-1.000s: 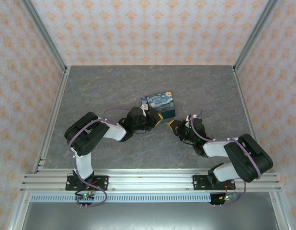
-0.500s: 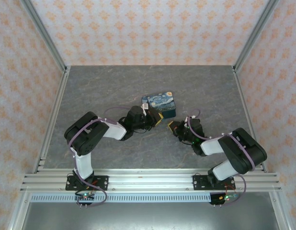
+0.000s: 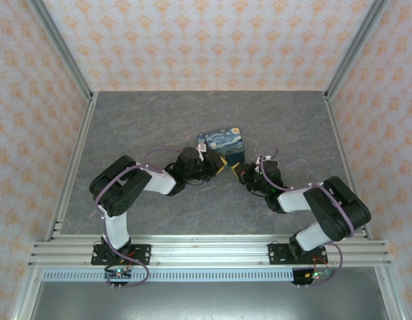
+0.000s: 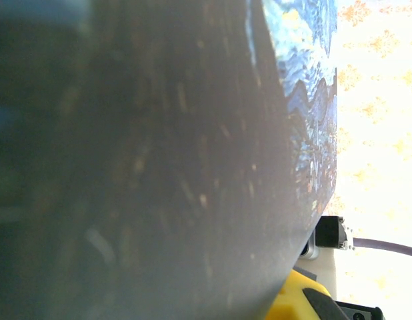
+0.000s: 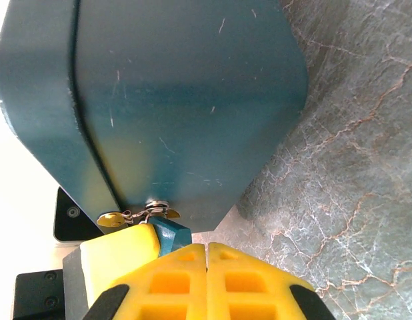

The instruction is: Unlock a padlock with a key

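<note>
The key is showing up as a tiny dark teal bit, sitting right at the bottom edge of the dark blue starry-night tin and too small to make out in detail. The left pincer is pressing up against the tin's near corner with one yellow finger just below the key. Its jaws are looking closed, but I can't tell if it's pinching anything. The right pincer is pointing at that same corner, near the tin, fingers squeezed fully together and holding nothing. The tin is resting on the grey marbled bench, about mid-bench.
</note>
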`<control>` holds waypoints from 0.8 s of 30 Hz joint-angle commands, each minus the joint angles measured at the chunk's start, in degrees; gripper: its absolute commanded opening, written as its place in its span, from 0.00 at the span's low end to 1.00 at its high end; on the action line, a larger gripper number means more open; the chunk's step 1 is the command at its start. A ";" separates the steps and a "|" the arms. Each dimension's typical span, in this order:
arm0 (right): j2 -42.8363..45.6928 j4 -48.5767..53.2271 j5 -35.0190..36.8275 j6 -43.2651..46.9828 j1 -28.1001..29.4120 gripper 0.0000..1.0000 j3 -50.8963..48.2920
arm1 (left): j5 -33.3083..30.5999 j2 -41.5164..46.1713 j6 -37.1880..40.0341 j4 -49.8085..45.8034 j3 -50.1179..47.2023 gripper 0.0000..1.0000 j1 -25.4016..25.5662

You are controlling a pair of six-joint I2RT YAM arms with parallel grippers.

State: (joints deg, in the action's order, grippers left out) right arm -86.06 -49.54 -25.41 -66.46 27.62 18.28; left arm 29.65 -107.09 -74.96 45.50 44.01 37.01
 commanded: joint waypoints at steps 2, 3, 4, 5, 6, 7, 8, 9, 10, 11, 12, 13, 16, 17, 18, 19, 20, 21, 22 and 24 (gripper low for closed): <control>-0.12 -1.19 0.48 0.10 0.34 0.00 1.92 | 1.65 -0.75 0.74 0.03 1.17 0.00 -0.10; -0.07 -1.17 0.50 0.11 0.40 0.00 1.93 | 1.64 -0.87 0.69 0.20 1.21 0.00 -0.10; 0.13 -1.04 0.60 0.23 0.39 0.00 2.01 | 1.68 -1.00 0.65 0.20 1.25 0.00 -0.10; 0.12 -0.93 0.64 0.22 0.39 0.00 2.02 | 1.69 -1.03 0.61 0.33 1.12 0.00 -0.08; 0.22 -0.91 0.82 0.23 0.36 0.00 2.02 | 1.73 -1.10 0.60 0.38 1.24 0.00 -0.10; 0.28 -0.91 0.81 0.29 0.38 0.00 2.10 | 1.73 -1.14 0.68 0.30 1.25 0.00 -0.06; 0.29 -0.91 0.74 0.27 0.34 0.00 2.13 | 1.75 -1.19 0.76 0.16 1.25 0.00 -0.06; 0.41 -0.84 0.70 0.27 0.34 0.00 2.19 | 1.68 -1.19 0.87 -0.04 1.24 0.00 -0.05; 0.55 -0.78 0.67 0.36 0.40 0.00 2.20 | 1.65 -1.17 0.95 -0.14 1.12 0.00 -0.09; 0.63 -0.60 0.75 0.35 0.33 0.00 2.26 | 1.65 -1.25 0.95 -0.18 1.16 0.00 -0.10; 0.82 -0.43 0.69 0.36 0.36 0.00 2.28 | 1.60 -1.36 0.97 -0.19 1.08 0.00 -0.07; 0.97 -0.31 0.66 0.36 0.42 0.00 2.28 | 1.48 -1.48 0.95 -0.21 1.12 0.00 -0.10; 1.44 0.19 0.48 0.61 0.39 0.00 2.46 | 1.39 -1.80 0.88 -0.10 1.17 0.00 -0.07; 1.59 0.32 0.50 0.59 0.34 0.00 2.54 | 1.38 -1.82 0.80 -0.06 1.16 0.00 -0.04; 1.63 0.41 0.57 0.68 0.36 0.00 2.59 | 1.38 -1.97 0.70 0.15 1.10 0.00 -0.10; 1.68 0.50 0.52 0.66 0.36 0.00 2.63 | 1.42 -1.98 0.69 0.11 1.25 0.00 -0.11; 1.60 0.44 0.49 0.70 0.34 0.00 2.70 | 1.38 -1.98 0.77 -0.14 1.23 0.00 -0.08; 1.60 0.41 0.52 0.64 0.36 0.00 2.80 | 1.30 -1.98 0.86 -0.23 1.29 0.00 -0.04; 1.60 0.41 0.41 0.57 0.36 0.00 2.90 | 1.29 -1.98 0.87 -0.39 1.34 0.00 -0.09; 1.67 0.50 0.37 0.56 0.35 0.00 2.99 | 1.29 -1.98 0.87 -0.32 1.41 0.00 -0.01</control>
State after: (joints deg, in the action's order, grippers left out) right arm -85.97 -47.16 -25.28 -66.43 27.62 19.35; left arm 29.61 -108.27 -74.54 45.52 44.21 36.97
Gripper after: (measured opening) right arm 0.042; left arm 0.094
